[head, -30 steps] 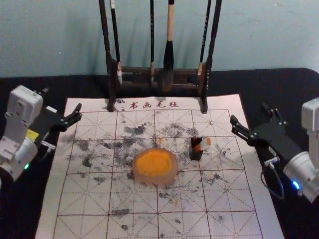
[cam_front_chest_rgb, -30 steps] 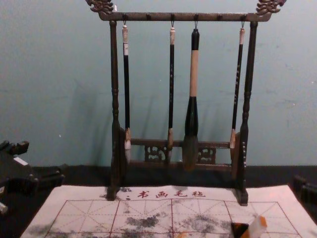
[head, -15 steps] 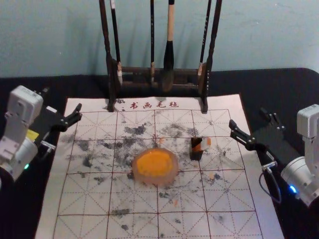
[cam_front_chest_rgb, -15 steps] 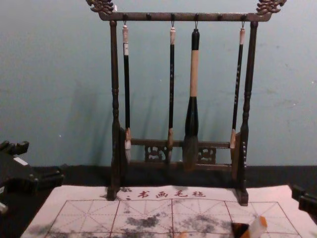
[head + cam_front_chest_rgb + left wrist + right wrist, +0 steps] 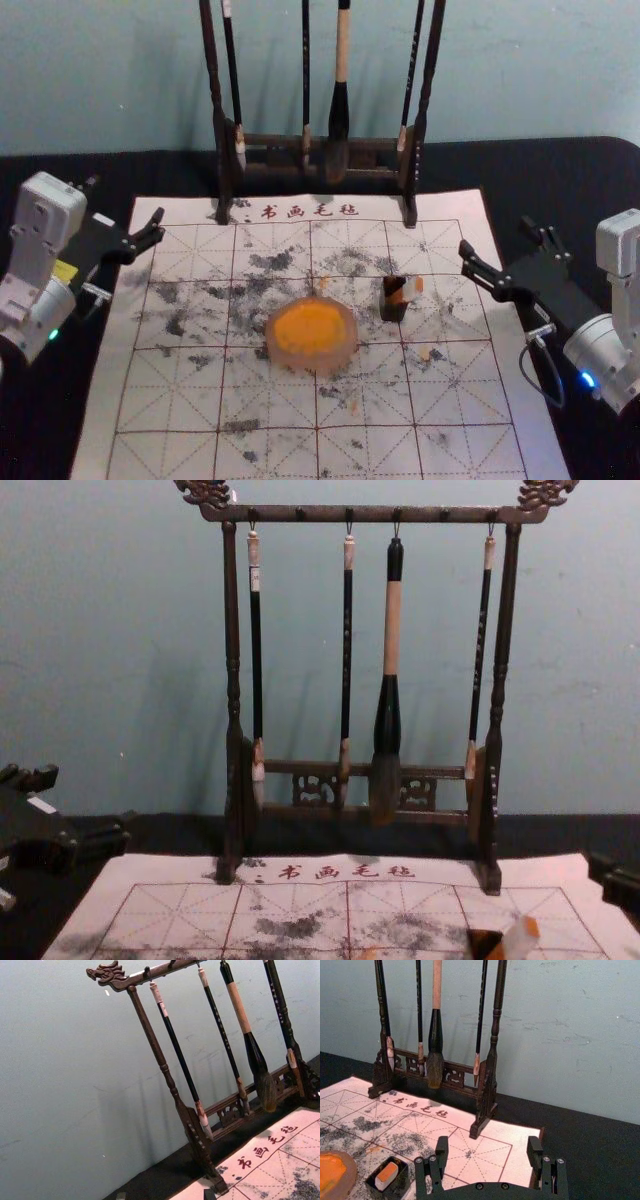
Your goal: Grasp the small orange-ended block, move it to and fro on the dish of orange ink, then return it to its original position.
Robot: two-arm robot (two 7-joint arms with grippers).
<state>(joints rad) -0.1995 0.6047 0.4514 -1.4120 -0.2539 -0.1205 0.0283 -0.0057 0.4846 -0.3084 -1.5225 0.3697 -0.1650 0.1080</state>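
- Head view: shows a black tabletop [image 5: 565, 165] against a plain blue-green wall [image 5: 530, 70], with a pale gridded mat [image 5: 270, 405] spread on top, smudged black and lightly flecked orange. Has a dark wooden rack [image 5: 270, 142] of brushes [image 5: 341, 110] at the far edge. Shows the block [image 5: 412, 288] leaning in a small dark box [image 5: 394, 311], just to the right of the round dish [image 5: 310, 364] of orange ink [image 5: 308, 328]. Holds the left gripper [image 5: 124, 203] beside the mat's left edge and the right gripper [image 5: 497, 234] over its right edge, both with fingers apart.
- Left wrist view: takes in wall, rack and a corner of the mat, past two parted fingertips.
- Right wrist view: shows fingers well apart, touching nothing; beyond, the block's flat orange end, rimmed by a whitish body, in the black box.
- Chest view: shows the block tilted up out of the box, pale-sided and orange-tipped.
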